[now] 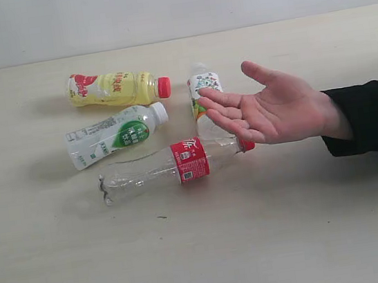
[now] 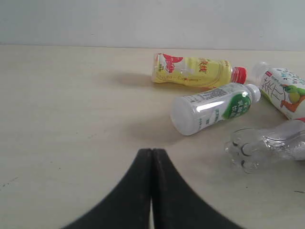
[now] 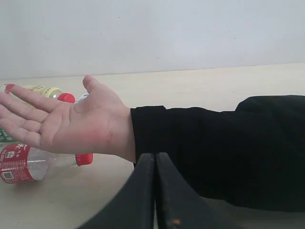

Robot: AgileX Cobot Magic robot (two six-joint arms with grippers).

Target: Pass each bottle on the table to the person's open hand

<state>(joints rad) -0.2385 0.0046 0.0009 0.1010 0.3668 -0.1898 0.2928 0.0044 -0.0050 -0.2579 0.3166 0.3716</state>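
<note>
Four bottles lie on their sides on the table (image 1: 64, 255). The yellow bottle with a red cap (image 1: 116, 88) (image 2: 195, 71) is farthest back. In front of it lies the milky white bottle with a green label (image 1: 115, 134) (image 2: 212, 107). The clear bottle with a red label (image 1: 171, 166) (image 3: 19, 163) lies nearest. The cartoon-print bottle (image 1: 205, 94) (image 2: 283, 90) is partly behind the person's open hand (image 1: 268, 106) (image 3: 66, 121), held palm up. My left gripper (image 2: 152, 151) is shut and empty, short of the white bottle. My right gripper (image 3: 155, 155) is shut and empty, beside the black sleeve (image 3: 214, 143). Neither gripper shows in the exterior view.
A pale wall (image 1: 171, 4) runs behind the table's far edge. The person's forearm in the black sleeve (image 1: 374, 117) reaches in from the right. A tiny dark speck (image 1: 161, 218) marks the tabletop near the red-label bottle.
</note>
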